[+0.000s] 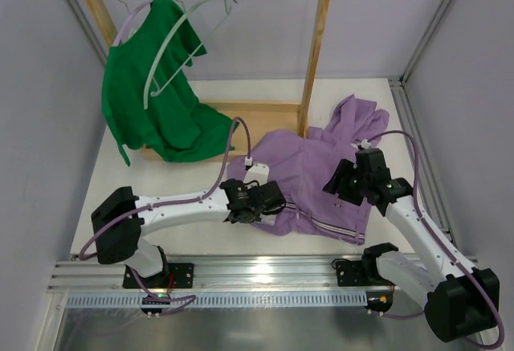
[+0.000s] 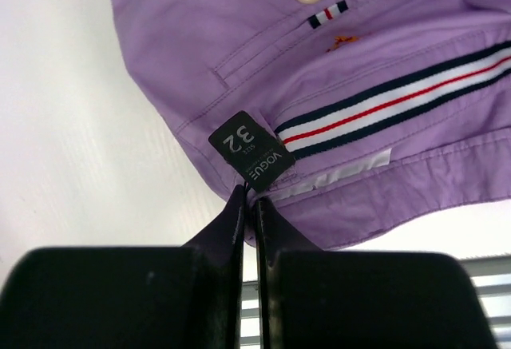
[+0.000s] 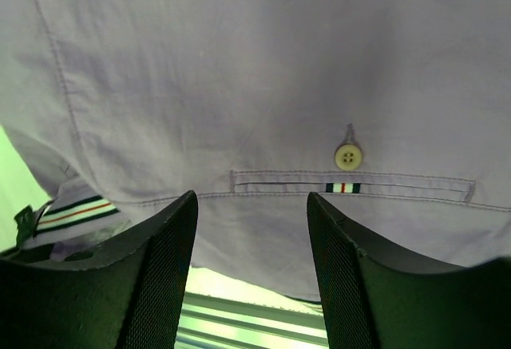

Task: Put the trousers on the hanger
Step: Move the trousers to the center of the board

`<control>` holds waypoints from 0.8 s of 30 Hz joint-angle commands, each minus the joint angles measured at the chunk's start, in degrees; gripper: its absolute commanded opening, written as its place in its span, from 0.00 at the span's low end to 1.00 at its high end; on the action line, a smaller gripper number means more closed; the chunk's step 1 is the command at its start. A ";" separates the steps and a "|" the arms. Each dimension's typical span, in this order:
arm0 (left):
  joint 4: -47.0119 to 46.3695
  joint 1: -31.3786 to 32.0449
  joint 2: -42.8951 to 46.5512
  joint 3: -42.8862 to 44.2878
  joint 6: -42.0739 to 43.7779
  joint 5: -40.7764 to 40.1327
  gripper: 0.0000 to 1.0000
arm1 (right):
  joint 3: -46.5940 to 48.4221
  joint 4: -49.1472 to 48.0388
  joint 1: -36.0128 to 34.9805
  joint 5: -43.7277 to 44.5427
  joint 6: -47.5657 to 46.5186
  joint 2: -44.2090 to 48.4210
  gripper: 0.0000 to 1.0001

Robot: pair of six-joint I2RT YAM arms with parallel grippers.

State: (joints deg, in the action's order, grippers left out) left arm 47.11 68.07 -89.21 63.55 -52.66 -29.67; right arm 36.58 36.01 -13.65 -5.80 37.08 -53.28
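Note:
The lilac trousers [image 1: 321, 166] lie crumpled on the white table, right of centre, waistband toward the near edge. My left gripper [image 1: 273, 204] is at the waistband's left corner. In the left wrist view that gripper [image 2: 251, 197] is shut on the trousers' [image 2: 239, 53] waistband edge, just under a black size tag [image 2: 257, 151] and beside the striped band. My right gripper [image 1: 339, 182] hovers over the trousers' right side. It stands open [image 3: 251, 205] over the trousers [image 3: 255, 69], in front of a buttoned pocket, gripping nothing. The pale grey-green hanger [image 1: 173, 46] hangs tilted on the rack's rail.
A wooden clothes rack [image 1: 317, 46] stands at the back of the table. A dark green T-shirt [image 1: 152, 102] on a lavender hanger [image 1: 132, 22] hangs at its left and drapes onto the rack's base. A metal rail [image 1: 257, 275] runs along the near edge.

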 commanded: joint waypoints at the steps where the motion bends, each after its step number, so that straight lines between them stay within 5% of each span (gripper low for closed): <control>1: 3.24 -1.10 1.84 -1.49 -3.93 -4.07 0.00 | 3.40 -1.21 -0.24 -5.17 -5.34 0.02 0.60; 14: 9.40 -1.37 8.61 -8.26 -11.05 -7.16 0.06 | 3.33 -2.70 -10.78 -2.37 -3.51 -2.44 0.62; 19: 7.65 -1.37 13.95 -10.29 -11.32 -4.17 0.59 | 4.11 -3.14 -10.96 -1.14 -3.42 -3.06 0.62; 24: -1.48 -2.85 20.12 -14.05 -10.18 4.08 0.81 | 4.91 -4.45 -10.96 -2.98 -3.86 -2.54 0.62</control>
State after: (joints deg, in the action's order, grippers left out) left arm 52.27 66.52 -72.79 51.68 -62.52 -30.20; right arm 39.11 34.13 -24.32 -8.27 33.10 -56.29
